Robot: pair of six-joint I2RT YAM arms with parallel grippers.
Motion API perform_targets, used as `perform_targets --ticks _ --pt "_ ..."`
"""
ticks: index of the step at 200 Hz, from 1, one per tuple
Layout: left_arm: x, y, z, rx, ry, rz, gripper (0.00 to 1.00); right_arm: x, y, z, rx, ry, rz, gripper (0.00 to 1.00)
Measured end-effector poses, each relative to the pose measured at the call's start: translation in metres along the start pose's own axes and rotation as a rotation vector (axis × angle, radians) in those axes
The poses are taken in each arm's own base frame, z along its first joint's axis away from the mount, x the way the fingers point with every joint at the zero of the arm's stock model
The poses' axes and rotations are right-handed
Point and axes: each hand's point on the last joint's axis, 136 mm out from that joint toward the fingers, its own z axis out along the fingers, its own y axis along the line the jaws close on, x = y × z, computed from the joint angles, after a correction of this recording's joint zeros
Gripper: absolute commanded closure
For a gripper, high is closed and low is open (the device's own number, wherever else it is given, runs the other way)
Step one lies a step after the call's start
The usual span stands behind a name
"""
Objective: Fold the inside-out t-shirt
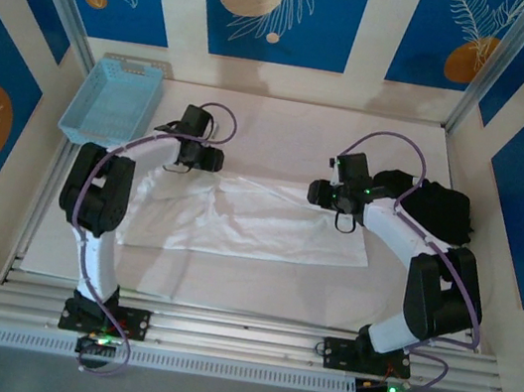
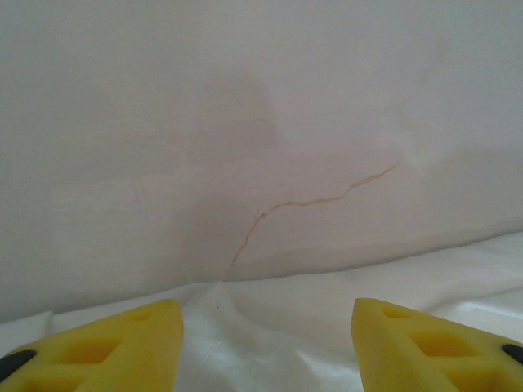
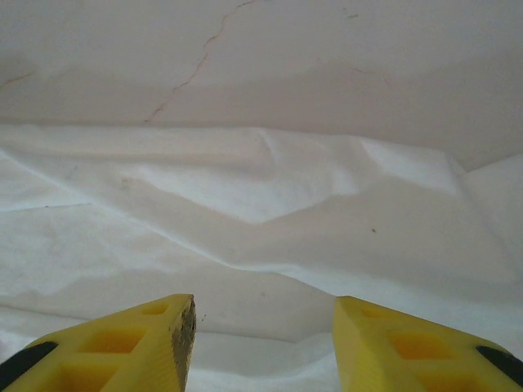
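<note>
white t-shirt (image 1: 257, 225) lies spread on the surface (image 1: 282, 139); left tool (image 2: 267, 318) and right tool (image 3: 263, 310) stand parted, empty, at its far edge.

White t-shirt (image 1: 257, 223): left end partly hidden beneath left arm (image 1: 101, 194).
Black garment (image 1: 445, 212): partly hidden behind right arm (image 1: 401, 237).

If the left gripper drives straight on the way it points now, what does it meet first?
Most likely the white t-shirt, whose edge lies just ahead of the open left gripper; bare table follows right behind it. Depth is hard to judge, so it could land on table instead.
</note>
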Motion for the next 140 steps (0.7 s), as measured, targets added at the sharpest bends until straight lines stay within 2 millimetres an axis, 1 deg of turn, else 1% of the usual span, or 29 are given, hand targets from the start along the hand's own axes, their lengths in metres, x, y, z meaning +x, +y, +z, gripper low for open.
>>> perform_targets --ticks 20,30,45,63,77,100,111,125,140 --pt "0.008 0.002 0.004 -0.007 0.035 -0.003 0.59 0.0 0.0 0.0 0.0 0.0 0.0 0.52" --pt "0.011 0.002 0.005 -0.006 0.046 -0.001 0.65 0.0 0.0 0.0 0.0 0.0 0.0 0.52" --pt "0.013 0.003 0.006 -0.007 0.052 -0.005 0.72 0.0 0.0 0.0 -0.001 0.0 0.0 0.52" --pt "0.014 0.003 0.008 -0.009 0.057 -0.005 0.84 0.0 0.0 0.0 0.0 0.0 0.0 0.52" --pt "0.015 0.003 0.009 -0.009 0.06 -0.002 0.89 0.0 0.0 0.0 0.0 0.001 0.0 0.52" --pt "0.013 0.004 0.008 -0.014 0.054 -0.003 0.92 0.0 0.0 0.0 0.0 0.001 0.0 0.52" --pt "0.014 0.004 0.004 -0.017 0.043 -0.002 0.92 0.001 0.0 0.0 0.001 0.004 0.001 0.52" --pt "0.019 0.002 -0.009 -0.018 0.024 0.004 0.89 0.001 -0.001 0.0 0.002 0.005 0.0 0.52" --pt "0.028 -0.001 -0.032 -0.014 -0.014 0.006 0.87 0.002 -0.001 0.0 0.004 0.009 0.0 0.52"
